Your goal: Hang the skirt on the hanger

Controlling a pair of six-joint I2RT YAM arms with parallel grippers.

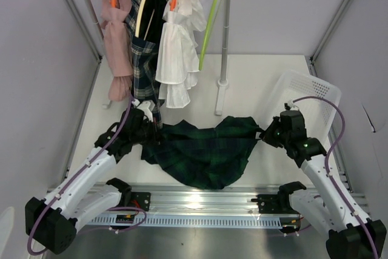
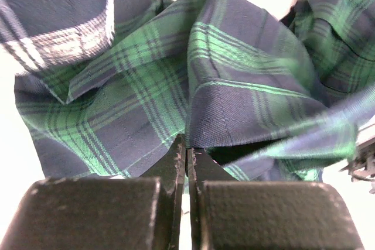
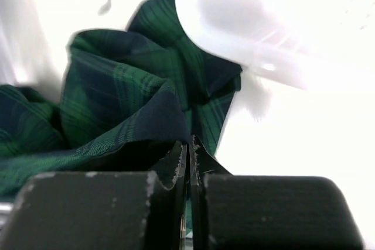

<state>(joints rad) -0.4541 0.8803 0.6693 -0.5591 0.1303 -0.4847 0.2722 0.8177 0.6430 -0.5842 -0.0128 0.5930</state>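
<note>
1. Top view: the white tabletop (image 1: 254, 83) is sitting between pale grey walls. A metal rack (image 1: 225, 40) is standing at its far side, and a ribbed aluminium rail (image 1: 200, 201) is running along the near edge.
2. Top view: the hanger (image 1: 210, 25), slim lime plastic, is hanging bare at the rack's right end. It is just beside a white ruffled garment (image 1: 177, 53), then a checked garment (image 1: 145, 59) and a pink garment (image 1: 118, 40).
3. Top view: the skirt (image 1: 203, 153), soft dark green tartan, is sagging over the near-centre tabletop, well apart from the hanger.
4. Top view: the left claw (image 1: 145, 133) is gripping the skirt's left end and the right claw (image 1: 265, 134) its right corner. A white slatted plastic basket (image 1: 309, 98) is lying just behind the right claw.
5. Left wrist view: the black fingers are pressing together, clamping a fold of green-and-navy twill. The checked garment's hem is showing upper left.
6. Right wrist view: the fingers are pinching together on the skirt's dark edge. The basket is showing blurred, upper right.
</note>
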